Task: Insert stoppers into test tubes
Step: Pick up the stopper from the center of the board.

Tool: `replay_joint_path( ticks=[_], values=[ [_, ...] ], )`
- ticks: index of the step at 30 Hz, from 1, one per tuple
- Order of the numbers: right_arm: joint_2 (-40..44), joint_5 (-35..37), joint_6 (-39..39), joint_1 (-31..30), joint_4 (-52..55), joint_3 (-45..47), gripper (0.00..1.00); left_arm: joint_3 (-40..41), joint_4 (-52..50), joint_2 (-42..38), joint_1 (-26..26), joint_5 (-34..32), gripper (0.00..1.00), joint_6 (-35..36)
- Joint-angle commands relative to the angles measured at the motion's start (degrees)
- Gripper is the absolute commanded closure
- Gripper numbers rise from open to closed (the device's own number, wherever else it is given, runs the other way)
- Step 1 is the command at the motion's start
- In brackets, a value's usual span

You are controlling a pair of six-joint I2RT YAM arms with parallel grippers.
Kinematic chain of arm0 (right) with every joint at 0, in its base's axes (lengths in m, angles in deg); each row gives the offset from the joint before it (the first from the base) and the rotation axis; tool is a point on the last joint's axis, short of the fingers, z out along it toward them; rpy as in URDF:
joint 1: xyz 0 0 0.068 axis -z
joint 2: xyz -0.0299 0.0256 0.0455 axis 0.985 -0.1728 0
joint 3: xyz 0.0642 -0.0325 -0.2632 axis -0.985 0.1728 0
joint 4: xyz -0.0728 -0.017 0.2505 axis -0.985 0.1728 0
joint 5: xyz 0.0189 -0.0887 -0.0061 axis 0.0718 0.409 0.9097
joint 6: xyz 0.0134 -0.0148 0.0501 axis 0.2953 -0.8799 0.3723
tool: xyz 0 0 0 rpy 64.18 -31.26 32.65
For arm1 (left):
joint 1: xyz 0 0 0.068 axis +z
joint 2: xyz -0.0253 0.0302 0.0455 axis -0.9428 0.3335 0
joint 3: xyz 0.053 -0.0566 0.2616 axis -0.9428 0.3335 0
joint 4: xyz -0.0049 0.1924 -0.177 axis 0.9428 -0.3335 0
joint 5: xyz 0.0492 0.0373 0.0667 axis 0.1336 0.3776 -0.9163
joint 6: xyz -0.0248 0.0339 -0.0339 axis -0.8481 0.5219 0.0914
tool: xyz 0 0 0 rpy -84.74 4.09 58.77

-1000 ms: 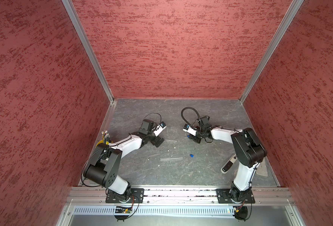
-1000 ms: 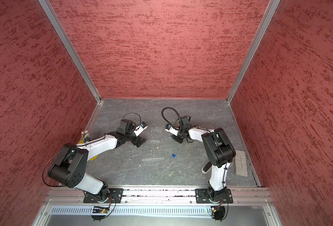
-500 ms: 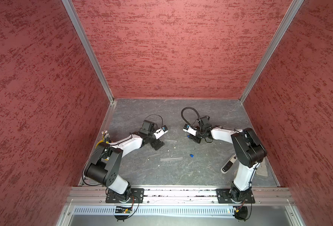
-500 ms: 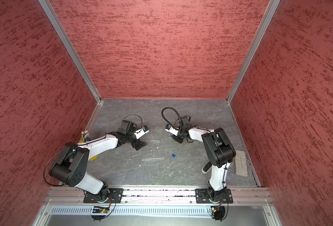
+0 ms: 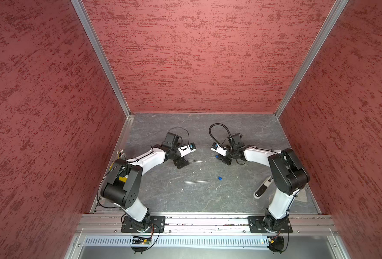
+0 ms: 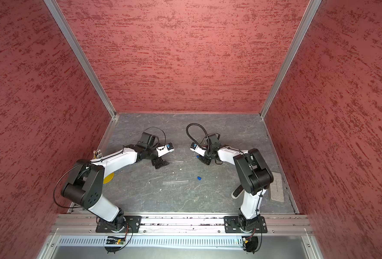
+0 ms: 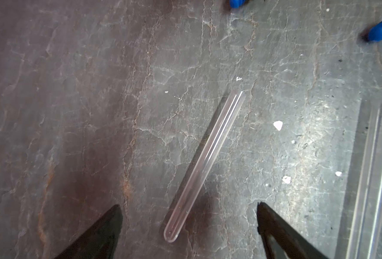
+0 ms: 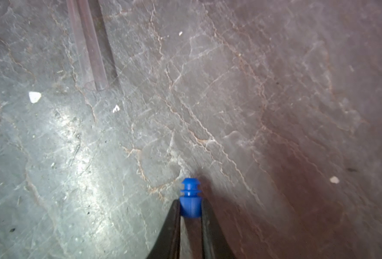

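Red textured walls (image 5: 196,56) close in three sides of a grey, veined stone-look table (image 5: 208,201). The left arm (image 5: 149,159) and the right arm (image 5: 259,154) reach from the front rail toward the middle, wrists facing each other across a gap. A grey pad (image 6: 276,187) lies by the right wall and a black-and-white remote (image 5: 263,187) lies beside the right arm. A bundle of pencils (image 5: 120,153) with a yellow cup (image 6: 108,178) sits at the left edge.

The left gripper (image 7: 188,205) hangs low over the table with its jaws spread wide. The rounded closed end of the far test tube (image 7: 204,166) lies flat between the fingers, clear of both, its open mouth pointing toward the right arm. The near test tube (image 5: 196,181) lies flat closer to the front rail, roughly parallel, nothing touching it. The right gripper (image 8: 190,200) is clamped on the held stopper (image 8: 189,207), whose ribbed narrow end sticks out past the fingertips, close over the table. The loose stopper (image 5: 219,178) lies near the near test tube's right end, not touching it. White specks (image 7: 278,125) dot the table between the tubes.
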Motion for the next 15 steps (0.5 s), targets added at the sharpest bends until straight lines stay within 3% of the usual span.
replay_joint_path(
  ticks=[1,7,15],
  values=[
    [2.13,-0.89,0.63,0.14,-1.04,0.6,0.82,-1.57,-3.2,1.74,0.31,2.25,0.1,6.16],
    [2.76,-1.0,0.45,0.08,-0.68,0.63,0.82,-4.98,-6.22,4.01,1.02,5.84,0.16,12.51],
    [2.96,-1.35,0.49,0.11,-1.12,0.91,0.82,-10.13,-11.28,8.87,0.96,5.56,0.19,15.42]
  ],
)
